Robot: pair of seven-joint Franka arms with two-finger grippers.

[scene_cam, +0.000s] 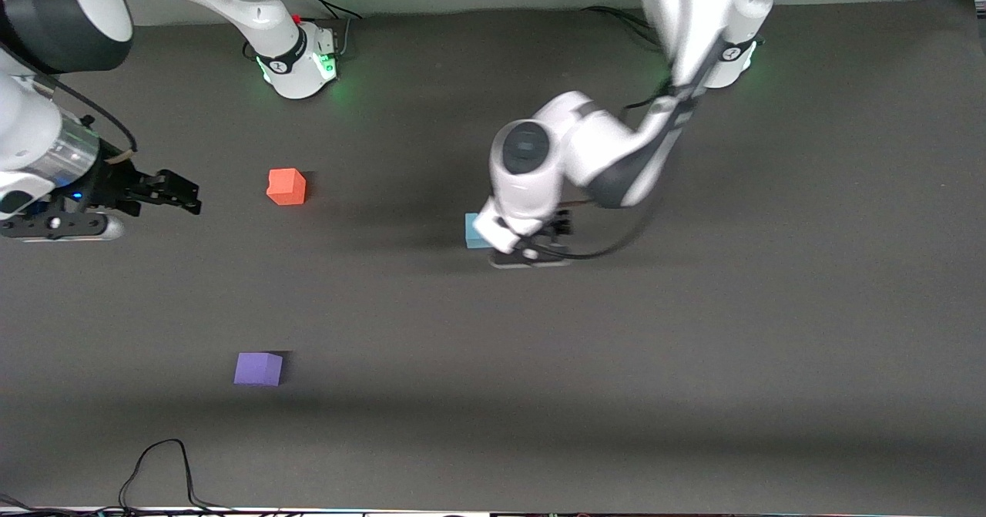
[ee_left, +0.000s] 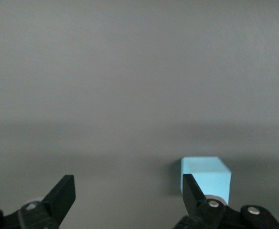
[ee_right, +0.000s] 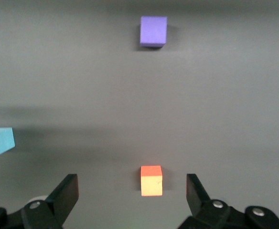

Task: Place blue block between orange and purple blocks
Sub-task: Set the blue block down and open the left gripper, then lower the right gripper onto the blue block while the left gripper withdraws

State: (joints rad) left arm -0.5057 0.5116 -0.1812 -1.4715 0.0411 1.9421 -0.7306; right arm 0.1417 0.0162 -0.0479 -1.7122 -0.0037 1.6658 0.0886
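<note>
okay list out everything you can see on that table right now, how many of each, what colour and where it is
blue block: one, light blue, mid-table, partly under the left gripper.
orange block: one, orange-red, toward the right arm's end.
purple block: one, violet, nearer the front camera than the orange block.
table: one, dark grey.
cable: one, black, at the table's near edge.
left gripper: open, high above the table near the blue block, not around it.
right gripper: open, moving high above the table.
</note>
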